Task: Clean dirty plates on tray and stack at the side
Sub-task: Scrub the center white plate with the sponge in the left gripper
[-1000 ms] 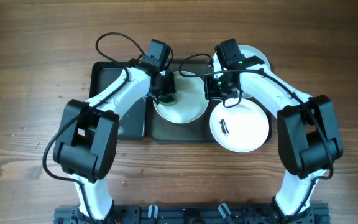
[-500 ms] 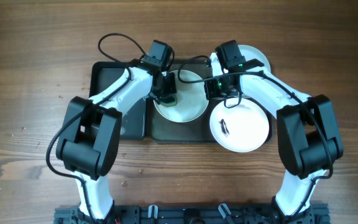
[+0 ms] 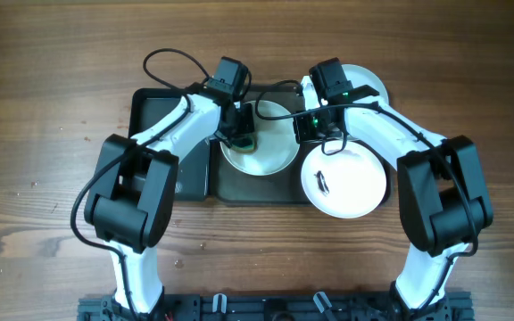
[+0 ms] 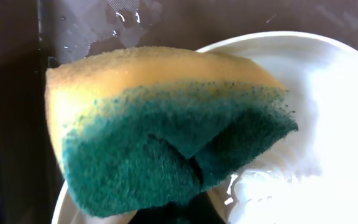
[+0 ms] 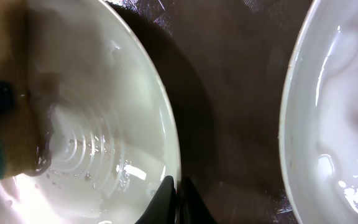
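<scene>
A white plate (image 3: pixel 266 153) lies on the dark tray (image 3: pixel 257 189). My left gripper (image 3: pixel 239 132) is shut on a yellow and green sponge (image 4: pixel 166 143), and the sponge's yellow face rests on this wet plate (image 4: pixel 328 124). My right gripper (image 5: pixel 178 200) is shut on the same plate's rim (image 5: pixel 166 143), at its right side (image 3: pixel 309 125). A second plate (image 3: pixel 344 178) with a small dark smudge sits at the tray's right edge. Behind the right arm, a third plate (image 3: pixel 364 82) is partly hidden.
A smaller black tray (image 3: pixel 159 116) sits left of the dark tray, under my left arm. The arms' black cables loop above both wrists. Bare wooden table (image 3: pixel 52 134) surrounds the trays on all sides.
My left arm has shifted a little to the right, with the sponge still on the plate. The right arm and the plates have not moved.
</scene>
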Controlling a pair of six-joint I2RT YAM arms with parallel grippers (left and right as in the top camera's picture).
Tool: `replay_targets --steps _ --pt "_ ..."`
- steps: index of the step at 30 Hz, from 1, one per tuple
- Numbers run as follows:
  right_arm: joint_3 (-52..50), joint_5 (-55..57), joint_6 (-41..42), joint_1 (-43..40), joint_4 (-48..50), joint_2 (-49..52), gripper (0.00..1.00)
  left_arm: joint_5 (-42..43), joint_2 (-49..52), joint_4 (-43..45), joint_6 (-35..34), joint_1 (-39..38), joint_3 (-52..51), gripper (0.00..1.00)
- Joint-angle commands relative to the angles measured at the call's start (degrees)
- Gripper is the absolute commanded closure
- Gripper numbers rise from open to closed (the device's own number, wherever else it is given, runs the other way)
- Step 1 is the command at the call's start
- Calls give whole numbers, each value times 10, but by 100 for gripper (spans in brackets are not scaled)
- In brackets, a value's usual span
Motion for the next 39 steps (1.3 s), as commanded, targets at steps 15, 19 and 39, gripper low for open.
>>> replay_targets --steps 15,19,39 --pt "-10 -29 -20 5 -1 9 96 147 57 42 -13 -15 -11 96" --pt "-10 -29 -20 5 0 9 96 147 59 62 -13 -37 -11 96" --pt "-10 -29 -20 5 0 9 96 58 -112 -23 21 -28 28 96"
